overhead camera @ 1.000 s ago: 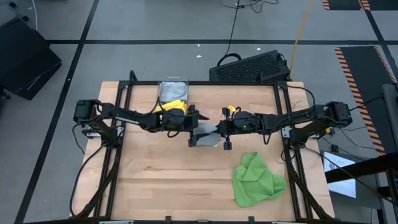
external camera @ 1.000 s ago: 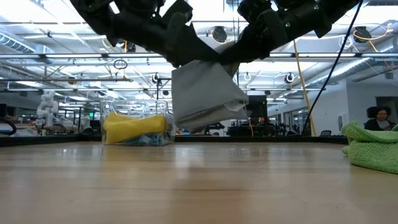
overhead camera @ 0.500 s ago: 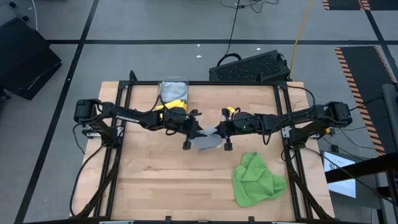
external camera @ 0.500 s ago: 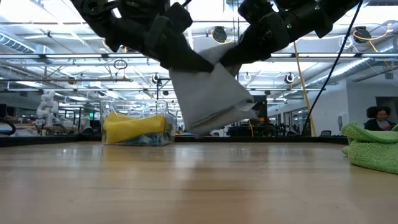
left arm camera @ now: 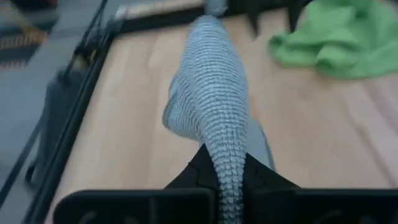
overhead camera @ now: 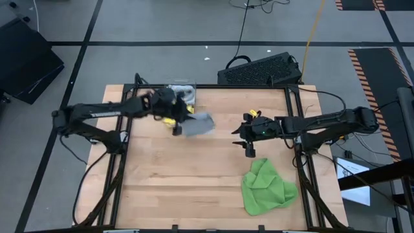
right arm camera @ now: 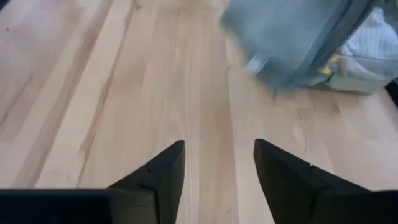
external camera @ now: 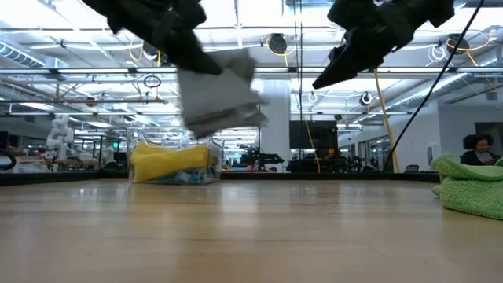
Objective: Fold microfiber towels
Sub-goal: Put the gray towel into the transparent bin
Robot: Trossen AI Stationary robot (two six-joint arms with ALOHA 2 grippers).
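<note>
Above the light wooden table (overhead camera: pixel 168 188), near its back edge, the left gripper (overhead camera: pixel 176 121) pinches a folded grey microfiber towel (overhead camera: pixel 196 125), which hangs in the air just beside the clear plastic bin (overhead camera: pixel 180 90) holding a yellow cloth (external camera: pixel 169 162). Toward the table's middle, well apart from the towel, the right gripper (overhead camera: pixel 248 137) hovers with its two dark fingers (right arm camera: pixel 155 174) spread and nothing between them. A crumpled bright green microfiber towel (overhead camera: pixel 267 186) lies on the table near the right front corner.

We see the table (overhead camera: pixel 162 175) from overhead, level at tabletop height, and close from both wrists; all share it.
</note>
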